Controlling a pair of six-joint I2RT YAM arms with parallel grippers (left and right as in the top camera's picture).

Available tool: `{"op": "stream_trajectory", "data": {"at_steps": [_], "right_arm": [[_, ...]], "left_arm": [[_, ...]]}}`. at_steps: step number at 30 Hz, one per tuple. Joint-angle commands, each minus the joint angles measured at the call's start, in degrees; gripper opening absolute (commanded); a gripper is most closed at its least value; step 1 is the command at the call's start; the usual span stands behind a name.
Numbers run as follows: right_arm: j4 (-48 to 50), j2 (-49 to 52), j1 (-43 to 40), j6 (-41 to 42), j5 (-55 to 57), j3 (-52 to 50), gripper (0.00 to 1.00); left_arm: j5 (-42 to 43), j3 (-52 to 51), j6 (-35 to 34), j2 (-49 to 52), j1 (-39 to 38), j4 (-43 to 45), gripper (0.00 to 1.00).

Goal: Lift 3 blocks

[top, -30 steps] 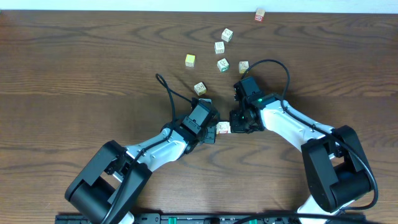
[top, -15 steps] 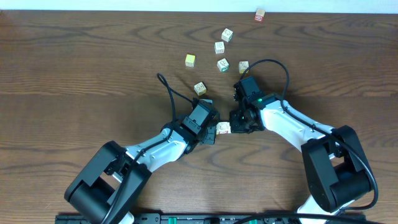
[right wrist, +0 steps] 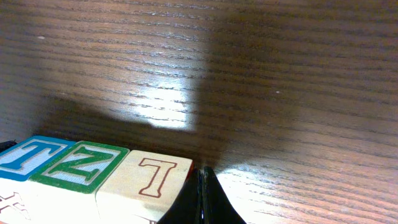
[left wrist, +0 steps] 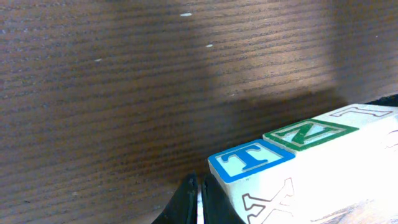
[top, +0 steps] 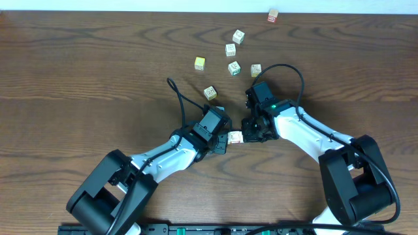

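Comparing w/ 1 s ago, we see blocks (top: 235,137) nudged toward robot, row pinched btwn left gripper (left wrist: 199,196) & right gripper (right wrist: 204,190), both clenched shut, pressing row ends. We judge squeeze held, no lift underway; clearance off table (top: 78,65) unclear.

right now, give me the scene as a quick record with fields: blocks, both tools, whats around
blocks: three lettered blocks in one row, side by side
order, left arm's end to right arm's: blue T block, green-framed block, red-letter block
left tool: shut, tips at the blue end of the row
right tool: shut, tips at the red end
row off the table: cannot tell
elsewhere: yellow cube and other loose cubes farther out on the wooden table
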Motion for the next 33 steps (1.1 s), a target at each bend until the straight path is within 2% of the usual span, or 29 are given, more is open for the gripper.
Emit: {"op": "stream_trajectory", "data": {"at_steps": [1,16,33], "right_arm": [[0.63,-1.81,3.13,-0.28,-9.01,0.35,0.01],[-0.63,-1.81,4.20,4.70,-9.84,0.35,0.01],[-0.61,-1.81,4.13,7.43,-9.81,0.35,0.01]], "left_arm": [[5.73,3.32,-0.09,-2.21,-1.68,1.64,0.07],[5.73,3.98,-3.56,-2.54,-1.68,1.55,0.07],[5.90,4.00,-3.54,-2.54,-2.80,1.60,0.07]]}}
